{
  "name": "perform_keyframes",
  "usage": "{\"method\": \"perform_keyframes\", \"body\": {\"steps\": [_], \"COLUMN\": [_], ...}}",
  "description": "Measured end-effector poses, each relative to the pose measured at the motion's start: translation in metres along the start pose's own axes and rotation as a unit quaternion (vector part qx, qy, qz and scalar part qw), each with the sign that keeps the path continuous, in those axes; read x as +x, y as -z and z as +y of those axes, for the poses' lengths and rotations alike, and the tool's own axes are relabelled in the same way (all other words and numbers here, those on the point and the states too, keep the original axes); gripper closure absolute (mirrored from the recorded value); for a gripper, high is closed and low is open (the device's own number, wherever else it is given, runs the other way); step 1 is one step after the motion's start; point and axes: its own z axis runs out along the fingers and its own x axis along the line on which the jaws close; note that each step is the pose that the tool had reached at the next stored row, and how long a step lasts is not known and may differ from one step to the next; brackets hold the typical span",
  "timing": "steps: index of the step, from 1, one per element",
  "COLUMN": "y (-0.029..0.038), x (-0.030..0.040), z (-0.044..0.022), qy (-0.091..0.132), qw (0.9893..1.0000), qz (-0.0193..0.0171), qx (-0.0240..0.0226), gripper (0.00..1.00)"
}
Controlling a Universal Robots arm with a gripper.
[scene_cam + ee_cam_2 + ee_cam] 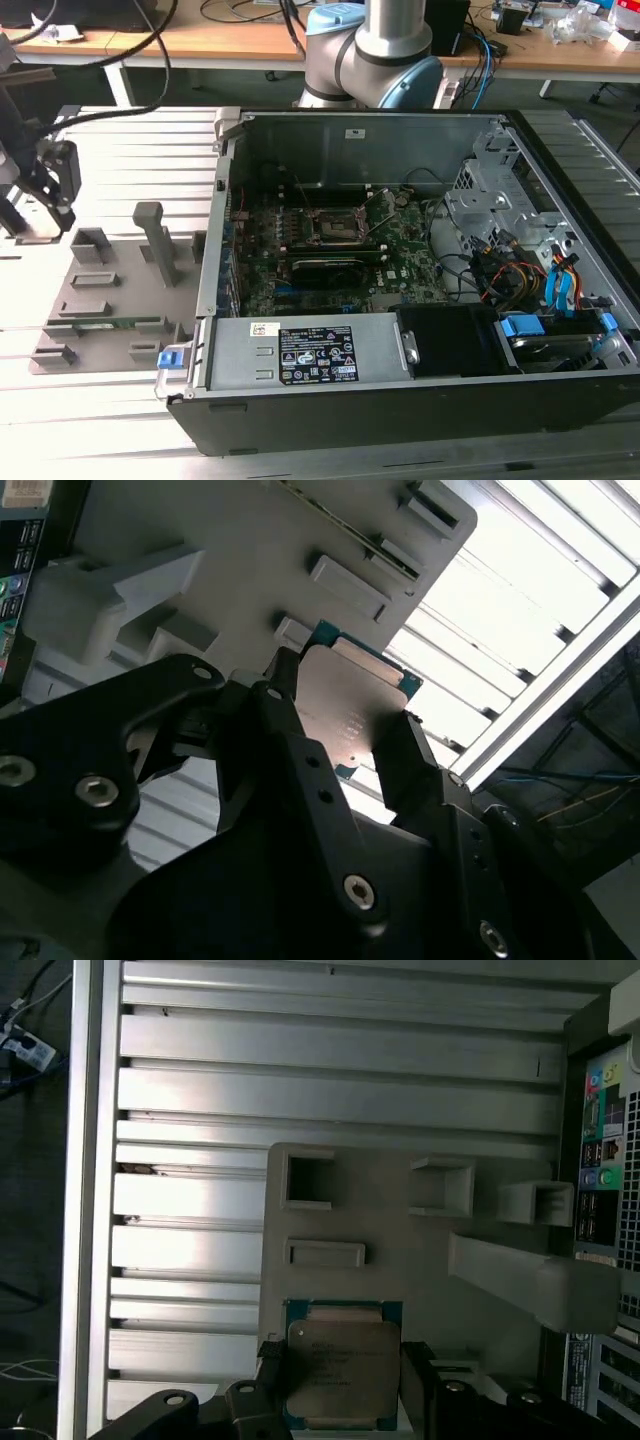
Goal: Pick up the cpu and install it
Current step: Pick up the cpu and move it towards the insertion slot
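Ribbed metal table (100, 130) in the exterior view carries a grey fixture tray (120, 292) with an open computer case (350, 425) beside it, and the gripper (60, 212) hangs over the tray's far corner, away from the case. Second wrist view: the black fingers (290, 715) sit narrow, clamped on opposite edges of the cpu (350, 700), shiny top facing the camera, over the tray (250, 540) edge. First wrist view: cpu (340, 1360) pinched between the fingers (415, 1370) at the tray (400, 1260) edge.
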Motion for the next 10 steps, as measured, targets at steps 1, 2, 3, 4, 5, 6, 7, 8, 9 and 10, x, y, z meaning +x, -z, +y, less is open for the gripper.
{"method": "perform_keyframes", "body": {"steps": [1,2,3,4,5,6,7,8,9,10], "y": [0.0052,0.0109,0.0137,0.0176,0.0234,0.027,0.03,0.0376,0.0438,0.0487], "x": [-0.0001,-0.0003,-0.0003,-0.0005,-0.0006,-0.0007,-0.0008,-0.001,-0.0011,-0.0013], "z": [0.0,-0.0001,-0.0001,-0.0001,-0.0002,-0.0002,-0.0001,0.0,0.0001,0.0002], "qy": [0.0,0.0,0.0,0.0,0.0,0.0,0.0,0.0,0.0,0.0], "qw": [1.0,1.0,1.0,1.0,1.0,1.0,1.0,1.0,1.0,1.0], "qz": [0.0,0.0,0.0,0.0,0.0001,0.0,0.0,0.0,0.0,0.0], "qx": [0.0,0.0001,0.0,0.0,0.0,0.0,0.0,0.0,0.0,0.0001], "gripper": [0.45,0.45,0.45,0.45,0.45,0.45,0.45,0.45,0.45,0.45]}}
